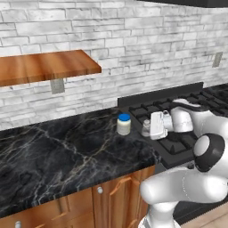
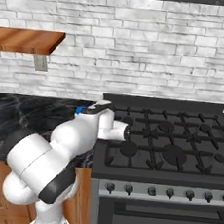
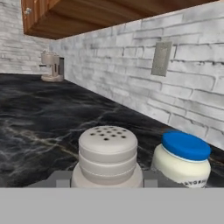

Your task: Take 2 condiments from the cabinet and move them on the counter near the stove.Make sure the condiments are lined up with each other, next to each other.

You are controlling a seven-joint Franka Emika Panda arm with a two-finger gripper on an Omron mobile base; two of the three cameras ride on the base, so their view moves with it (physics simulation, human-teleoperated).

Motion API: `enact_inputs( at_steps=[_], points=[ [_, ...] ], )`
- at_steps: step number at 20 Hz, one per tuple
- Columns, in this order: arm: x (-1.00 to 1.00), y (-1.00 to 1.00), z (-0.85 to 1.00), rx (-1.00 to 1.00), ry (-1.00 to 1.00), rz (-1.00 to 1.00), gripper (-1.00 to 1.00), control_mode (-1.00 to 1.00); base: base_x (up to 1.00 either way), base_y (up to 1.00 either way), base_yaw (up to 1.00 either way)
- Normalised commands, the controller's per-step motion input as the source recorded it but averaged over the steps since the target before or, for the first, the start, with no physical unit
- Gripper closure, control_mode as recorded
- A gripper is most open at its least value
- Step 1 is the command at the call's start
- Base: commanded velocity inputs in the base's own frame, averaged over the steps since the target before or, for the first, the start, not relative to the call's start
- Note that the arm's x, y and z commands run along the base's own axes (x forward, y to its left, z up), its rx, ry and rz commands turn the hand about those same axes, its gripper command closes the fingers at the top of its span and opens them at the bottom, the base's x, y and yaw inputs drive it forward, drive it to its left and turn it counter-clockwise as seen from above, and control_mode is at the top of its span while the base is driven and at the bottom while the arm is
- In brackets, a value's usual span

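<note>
Shaker (image 3: pixel 107 158) sits clamped in my gripper (image 1: pixel 147 130) beside jar (image 1: pixel 124 124) on counter (image 1: pixel 58 156); judged light, rigid, slick-sided; grip mid-body, below cap.

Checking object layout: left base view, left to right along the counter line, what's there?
Wooden shelf → blue-lidded jar → shaker → tool → stove.

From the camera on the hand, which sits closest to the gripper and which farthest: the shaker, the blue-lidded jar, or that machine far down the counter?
1. Shaker: right between the gripper's fingers, held.
2. Blue-lidded jar: just beside the shaker, toward the brick wall.
3. Machine: far down the counter, by the wall.
</note>
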Motion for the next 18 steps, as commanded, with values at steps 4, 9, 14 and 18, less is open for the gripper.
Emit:
enact_inputs(
  at_steps=[4,9,14,18],
  points=[
    [0.40,0.00,-0.26,0.00,0.00,0.03,1.00,-1.00,0.00,0.00,0.00],
    [0.38,0.00,-0.28,0.00,0.00,0.04,1.00,-1.00,0.00,0.00,0.00],
    [0.34,0.00,-0.25,0.00,0.00,0.05,1.00,-1.00,0.00,0.00,0.00],
    [0.34,0.00,-0.22,0.00,0.00,0.06,1.00,-1.00,0.00,0.00,0.00]
  ],
)
